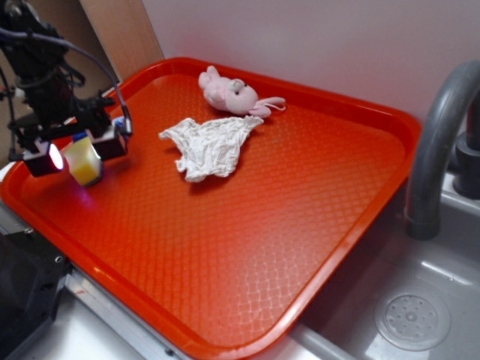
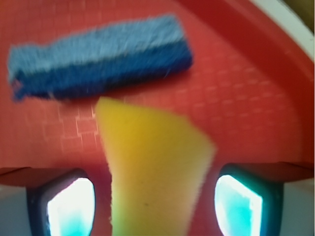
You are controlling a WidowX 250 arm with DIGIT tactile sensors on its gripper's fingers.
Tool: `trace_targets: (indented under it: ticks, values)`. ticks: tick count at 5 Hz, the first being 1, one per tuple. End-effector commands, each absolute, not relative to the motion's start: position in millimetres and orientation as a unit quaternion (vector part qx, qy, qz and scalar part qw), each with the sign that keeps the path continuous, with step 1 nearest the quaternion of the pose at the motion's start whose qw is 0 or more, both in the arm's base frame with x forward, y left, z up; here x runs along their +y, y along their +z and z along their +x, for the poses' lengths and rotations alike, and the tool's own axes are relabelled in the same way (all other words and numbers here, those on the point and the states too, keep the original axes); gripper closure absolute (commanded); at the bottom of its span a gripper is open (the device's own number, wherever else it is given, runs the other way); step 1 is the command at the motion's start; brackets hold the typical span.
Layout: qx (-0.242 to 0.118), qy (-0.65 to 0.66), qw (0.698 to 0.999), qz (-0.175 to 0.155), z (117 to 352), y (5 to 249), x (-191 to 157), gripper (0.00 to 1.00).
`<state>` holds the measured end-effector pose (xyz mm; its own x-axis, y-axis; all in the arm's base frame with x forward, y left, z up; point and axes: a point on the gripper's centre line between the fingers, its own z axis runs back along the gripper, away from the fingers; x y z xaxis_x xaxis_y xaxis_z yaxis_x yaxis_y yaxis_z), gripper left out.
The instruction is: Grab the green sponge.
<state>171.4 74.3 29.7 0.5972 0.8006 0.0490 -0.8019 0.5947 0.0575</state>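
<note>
The green sponge [image 1: 83, 163], which reads as bright yellow here, is a small chunky wedge of foam. It should be very light, soft and springy, with a rough open surface that will not slip against the pads. Being foam, it will squash before it resists, so the best hold is across its thick middle, flat face to flat face, and not on the thin pointed corner, which would fold away.

The gripper [image 1: 81, 154] sits over the near-left corner of the orange tray [image 1: 247, 247], with the sponge between its jaws. In the wrist view the sponge [image 2: 152, 172] fills the gap between the two fingers [image 2: 71, 206], which stand wide on either side of it. A sliver of red shows between foam and finger on both sides low in that view, so the jaws are not yet pressing the sponge, only bracketing it. In the outside view the foam rests just below the fingers with its lower end on the tray; it is not lifted clear.

Just beyond the jaws, ahead of the sponge's tip, lies a flat blue sponge [image 2: 98, 54], close to the yellow one but seemingly not touching it. Well off to the far side of the jaws are a crumpled white rag [image 1: 212, 146] and a pink stuffed bunny [image 1: 234, 94], and beyond the tray's right edge stand a grey faucet [image 1: 435, 142] and sink [image 1: 412, 319].
</note>
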Motion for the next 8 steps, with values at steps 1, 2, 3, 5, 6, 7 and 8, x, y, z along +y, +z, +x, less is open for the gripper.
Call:
trace_targets:
  ticks: [1,2,3,5,6,7,8]
  values:
    - [0.001,0.437,0.899,0.022,167.7,18.2,79.2,0.0]
    - [-0.004,0.437,0.899,0.032,167.0,17.9,77.6,1.0]
    - [-0.007,0.423,0.905,0.038,167.7,24.1,76.7,1.0]
    - [0.0,0.245,0.969,0.044,174.2,74.0,51.0,1.0]
    - [0.013,0.122,0.992,0.007,177.9,112.6,31.2,1.0]
    - [0.0,0.0,1.0,-0.022,167.2,139.8,7.5,1.0]
    - [-0.003,0.008,0.999,-0.047,164.7,160.9,-3.7,1.0]
